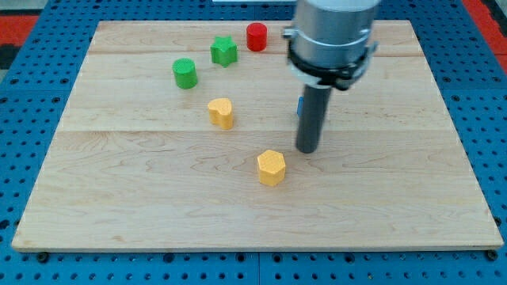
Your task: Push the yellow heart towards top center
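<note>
The yellow heart (221, 112) lies left of the board's middle. My tip (306, 150) rests on the board to the heart's right and a little lower, well apart from it. A yellow hexagon (271, 167) lies just below and left of my tip, not touching it. The rod rises to the arm's grey head (331, 36) at the view's top.
A green cylinder (184, 73) and a green star (224, 51) stand in the upper left part of the wooden board (119, 198), a red cylinder at its top centre. A blue block (299, 107) shows as a sliver behind the rod. Blue pegboard surrounds the board.
</note>
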